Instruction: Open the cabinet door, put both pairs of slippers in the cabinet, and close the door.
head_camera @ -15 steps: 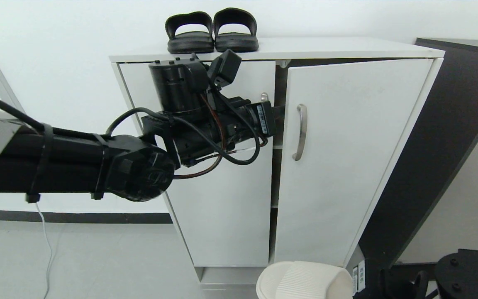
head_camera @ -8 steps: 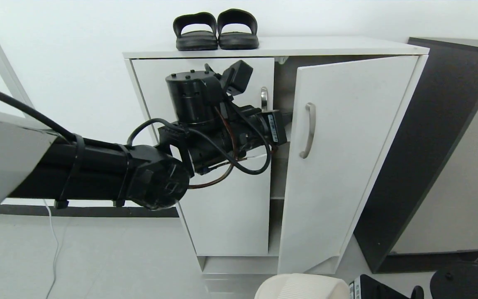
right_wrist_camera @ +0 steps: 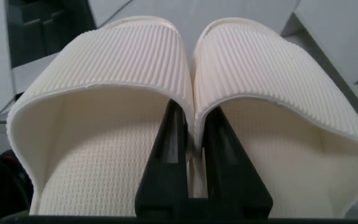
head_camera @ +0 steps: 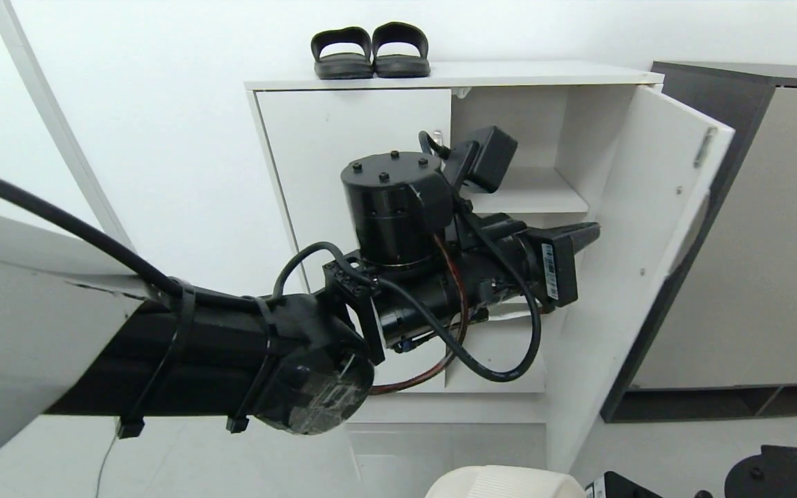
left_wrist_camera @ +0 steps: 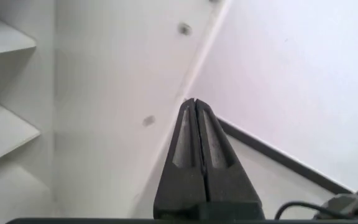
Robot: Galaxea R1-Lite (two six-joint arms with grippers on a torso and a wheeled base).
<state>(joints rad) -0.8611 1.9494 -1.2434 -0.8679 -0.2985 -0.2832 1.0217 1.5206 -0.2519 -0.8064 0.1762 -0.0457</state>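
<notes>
The white cabinet [head_camera: 454,75] has its left door [head_camera: 343,159] closed and its right door [head_camera: 637,277] swung wide open, showing bare shelves [head_camera: 537,199]. A black pair of slippers [head_camera: 371,50] sits on the cabinet top. My left gripper [head_camera: 591,235] is shut with nothing in it, its tip at the inner face of the open door [left_wrist_camera: 110,106]; in the left wrist view the left gripper [left_wrist_camera: 194,107] points along that door's edge. My right gripper [right_wrist_camera: 194,121] is shut on the white pair of slippers [right_wrist_camera: 135,68], pinching their two inner walls together. The white pair of slippers [head_camera: 502,483] shows low in front of the cabinet.
A dark grey cabinet [head_camera: 758,228] stands right beside the open door, close behind it. A white wall and a slanted white frame [head_camera: 52,117] lie to the left. Pale floor [head_camera: 675,449] spreads below the cabinet.
The right door went from slightly ajar to wide open, with my left gripper moving right along its inner side. The head camera also shifted, so the cabinet looks smaller and farther.
</notes>
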